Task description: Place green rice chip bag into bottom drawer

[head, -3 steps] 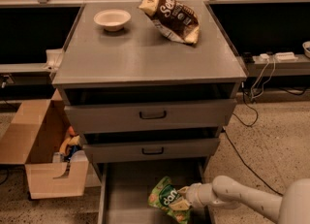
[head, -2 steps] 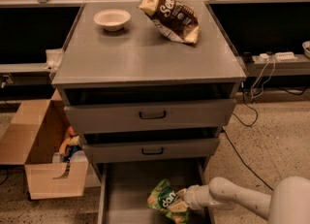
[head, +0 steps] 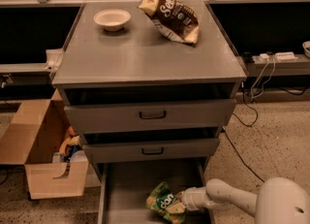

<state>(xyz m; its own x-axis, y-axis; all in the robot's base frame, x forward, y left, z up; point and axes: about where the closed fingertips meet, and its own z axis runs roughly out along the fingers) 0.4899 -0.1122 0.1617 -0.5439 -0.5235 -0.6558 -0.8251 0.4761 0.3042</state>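
As the arm is reaching in low from the right, the gripper (head: 183, 201) is hanging inside the bottom drawer (head: 128, 182), over its front right part, and is pinching the right edge of the green rice chip bag (head: 163, 201). Against a second ago, the bag is sitting slightly lower and a touch further left, so it is being eased down toward the grey floor; I cannot tell whether it is touching yet. Judging from this, only the release is remaining. Above, a white bowl (head: 112, 18) and a dark brown snack bag (head: 170, 17) are lying on the cabinet top (head: 145, 56).
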